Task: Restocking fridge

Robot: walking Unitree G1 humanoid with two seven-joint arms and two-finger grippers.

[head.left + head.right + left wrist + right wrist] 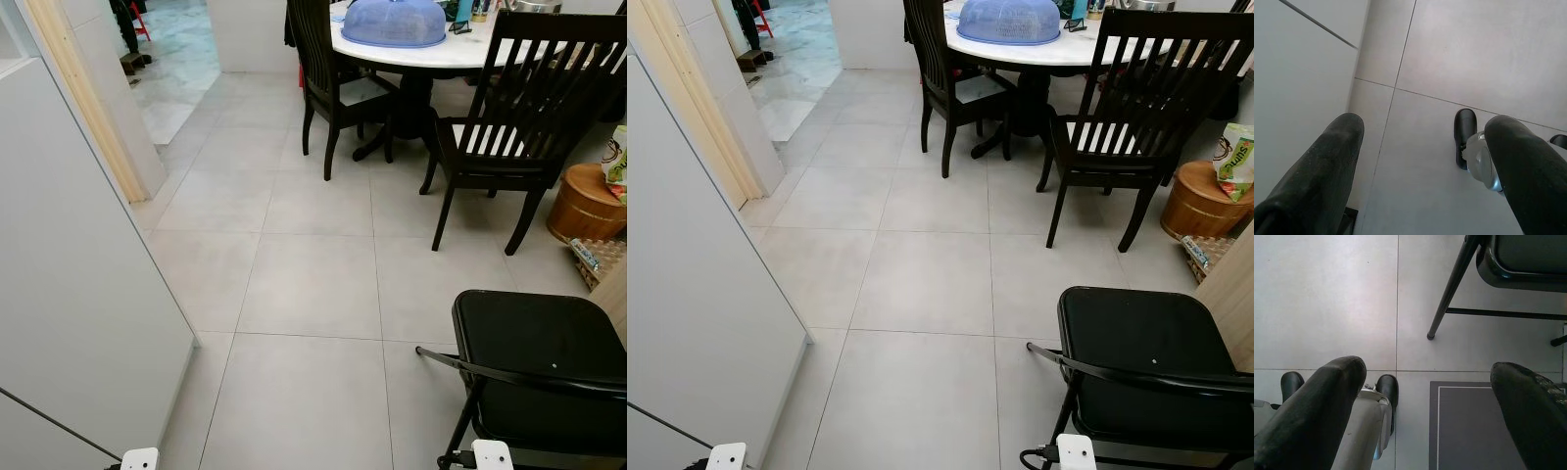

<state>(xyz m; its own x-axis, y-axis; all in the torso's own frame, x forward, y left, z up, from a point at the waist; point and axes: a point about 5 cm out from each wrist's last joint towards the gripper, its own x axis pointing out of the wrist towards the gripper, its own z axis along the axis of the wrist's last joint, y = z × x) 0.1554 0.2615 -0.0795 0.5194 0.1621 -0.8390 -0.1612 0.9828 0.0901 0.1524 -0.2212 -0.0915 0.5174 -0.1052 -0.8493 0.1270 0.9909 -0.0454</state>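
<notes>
Both hands hang low beside the robot with nothing in them, the left hand point(1420, 171) spread wide over the floor tiles point(304, 284) and the right hand point(1430, 416) just as wide apart above a grey mat point(1474, 426), which suits a machine walking rather than carrying. At its left stands a tall white panel point(78, 294), probably the fridge side, though I cannot be sure. Goods to restock may lie near the wooden tub point(586, 204) past the black folding chair point(539, 362).

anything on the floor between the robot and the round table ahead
Nothing lies on the grey tile floor straight ahead. The black folding chair stands close on the right, and two dark wooden chairs ring the round table.
</notes>
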